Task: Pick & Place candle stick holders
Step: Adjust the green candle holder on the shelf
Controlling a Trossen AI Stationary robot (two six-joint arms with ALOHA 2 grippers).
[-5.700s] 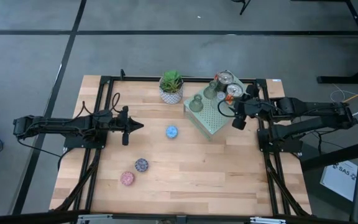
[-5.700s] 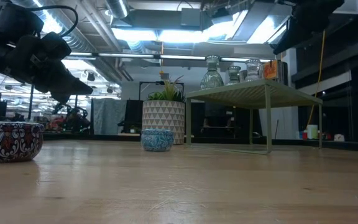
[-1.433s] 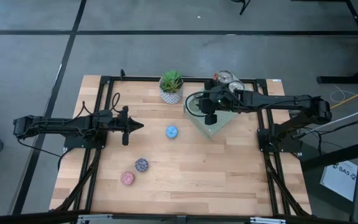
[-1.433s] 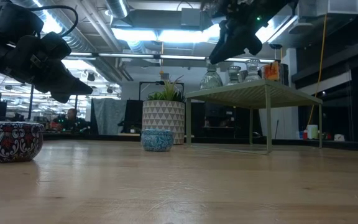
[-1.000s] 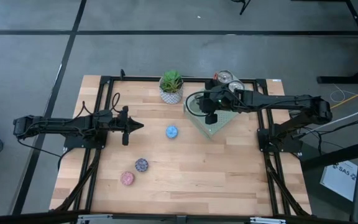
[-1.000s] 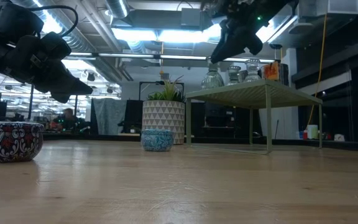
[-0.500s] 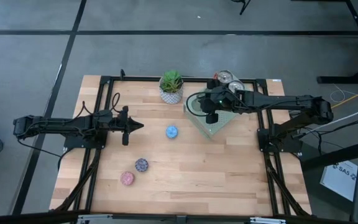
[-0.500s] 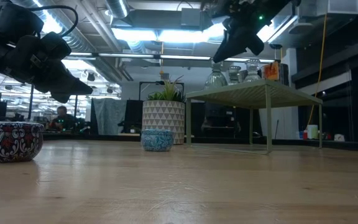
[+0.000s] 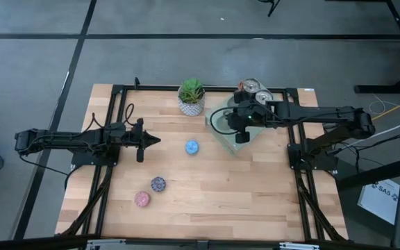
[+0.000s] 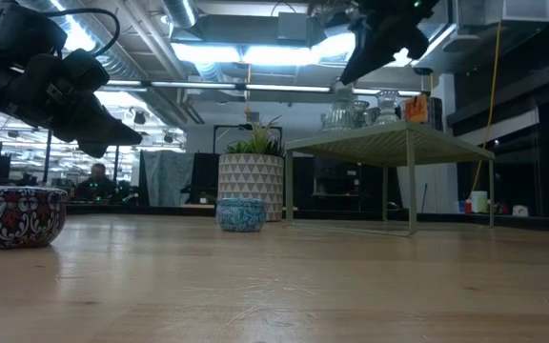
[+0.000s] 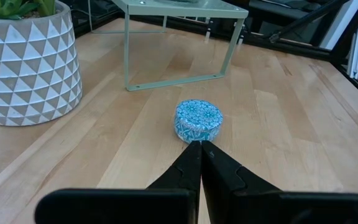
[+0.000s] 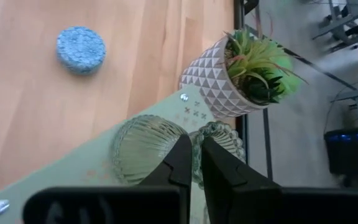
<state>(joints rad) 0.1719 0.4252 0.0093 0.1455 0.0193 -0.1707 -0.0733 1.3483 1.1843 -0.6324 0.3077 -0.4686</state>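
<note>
Right gripper (image 9: 242, 134) poised above the pale green perforated stand (image 9: 236, 135), fingers pressed together. In the right wrist view, fingertips (image 12: 184, 163) lying across the rim of a clear ribbed glass holder (image 12: 219, 138), with an olive-green ribbed holder (image 12: 143, 148) just beside it on the stand; whether the rim is actually pinched cannot be told. Two silver-topped drink cans (image 9: 254, 87) at the stand's far corner, near the table's back edge.

Left gripper (image 9: 153, 141) held over the table's left half, fingers pressed together and empty, pointing at the blue patterned holder (image 9: 192, 147) a little way ahead on the bare wood; in the left wrist view, that blue holder (image 11: 198, 121) just beyond the fingertips, apart from them.

Purple mosaic holder (image 9: 158, 184) and pink holder (image 9: 142, 199) close together nearer the front edge. Potted succulent (image 9: 191, 96) beside the stand.
</note>
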